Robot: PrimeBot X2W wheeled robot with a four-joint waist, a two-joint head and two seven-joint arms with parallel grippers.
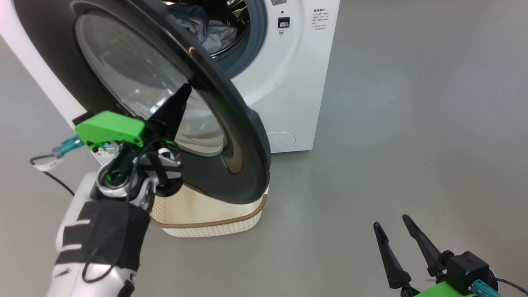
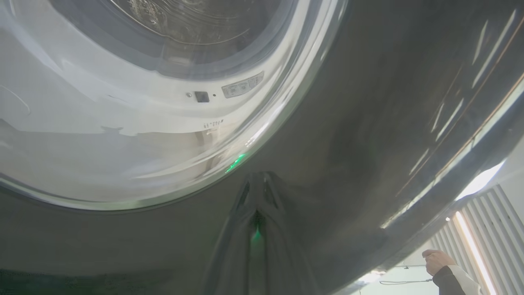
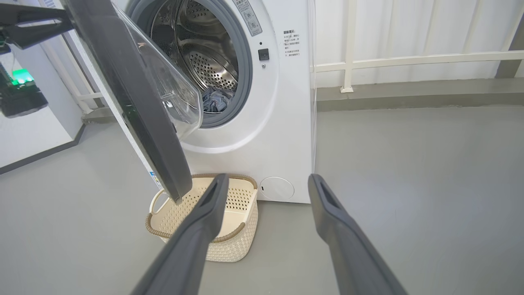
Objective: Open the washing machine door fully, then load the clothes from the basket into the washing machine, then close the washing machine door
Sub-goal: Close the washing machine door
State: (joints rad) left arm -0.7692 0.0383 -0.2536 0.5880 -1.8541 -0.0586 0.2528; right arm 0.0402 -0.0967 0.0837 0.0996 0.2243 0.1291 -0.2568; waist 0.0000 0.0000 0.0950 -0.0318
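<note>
The washing machine (image 1: 288, 82) stands on the grey floor (image 1: 412, 123), near the floor's far edge where the wall begins in the right wrist view. The washing machine door (image 1: 247, 136) hangs partly open and stands at an angle in front of the opening. In the head view it hides the left part of the drum, and the top of the machine is cut off by the picture's edge. The clothes (image 1: 206, 29) lie inside the drum, low and toward the back. Only a small heap of blue and pale cloth shows past the door's rim, and the prints cannot be made out. The basket (image 1: 214, 225) sits on the floor just in front of the machine, under the door's lower edge. From the head view the door covers most of it and only part of its inside shows, while the right wrist view shows its perforated inner wall. The left gripper (image 1: 186, 88) has its fingers pressed together, pointing at the outer face of the door where the black rim meets the glass. In the left wrist view the tips seem to lie against the rim, but the glossy reflection makes the contact hard to judge. The right gripper (image 1: 391, 220) hovers high over the floor, well apart from the machine, fingers spread and holding nothing. A person's hand (image 2: 436, 262) shows at the lower right corner of the left wrist view, partly cut off.
</note>
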